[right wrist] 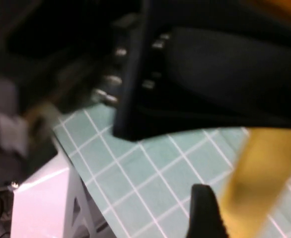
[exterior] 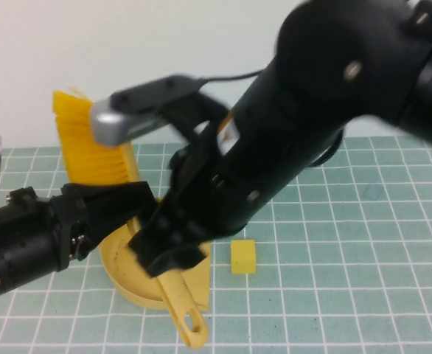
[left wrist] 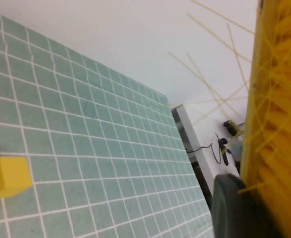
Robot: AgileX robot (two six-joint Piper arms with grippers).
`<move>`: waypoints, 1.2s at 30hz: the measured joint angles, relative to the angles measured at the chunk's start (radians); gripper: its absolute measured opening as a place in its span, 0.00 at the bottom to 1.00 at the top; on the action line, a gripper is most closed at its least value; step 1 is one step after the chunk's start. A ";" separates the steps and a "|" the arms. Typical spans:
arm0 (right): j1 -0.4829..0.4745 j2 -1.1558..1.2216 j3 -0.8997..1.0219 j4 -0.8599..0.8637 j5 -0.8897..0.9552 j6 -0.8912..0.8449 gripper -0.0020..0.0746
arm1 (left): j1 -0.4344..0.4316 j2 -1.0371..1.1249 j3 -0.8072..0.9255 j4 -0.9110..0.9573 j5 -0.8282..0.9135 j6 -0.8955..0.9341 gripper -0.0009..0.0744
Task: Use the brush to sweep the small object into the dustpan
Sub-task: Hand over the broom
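You had a brush [exterior: 91, 144] with stiff yellow plastic bristles, some splayed loose, and a smooth yellow back. The dustpan [exterior: 138, 284] looked like smooth, slightly glossy yellow plastic, as did its handle. The block [exterior: 243, 257] was matt yellow, soft-edged like foam. Your mat [exterior: 349, 243] was matt green with a white grid. The left gripper [exterior: 109, 203], raised above the table's left, and the right gripper [exterior: 168, 254], over the dustpan, were black plastic with a dull sheen and small bright metal screws.
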 joint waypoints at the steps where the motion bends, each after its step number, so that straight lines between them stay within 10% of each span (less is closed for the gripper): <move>1: -0.017 -0.005 -0.011 0.005 0.025 -0.006 0.57 | 0.000 0.000 0.000 0.000 0.005 0.000 0.22; 17: -0.401 -0.076 0.253 0.551 0.122 -0.443 0.58 | 0.000 0.000 0.000 0.000 0.051 -0.126 0.22; 26: -0.416 -0.076 0.595 0.958 0.099 -0.767 0.58 | 0.000 0.000 0.000 0.000 0.065 -0.150 0.22; 36: -0.415 -0.078 0.645 1.034 0.084 -0.814 0.58 | 0.000 0.000 0.000 0.002 0.099 -0.157 0.22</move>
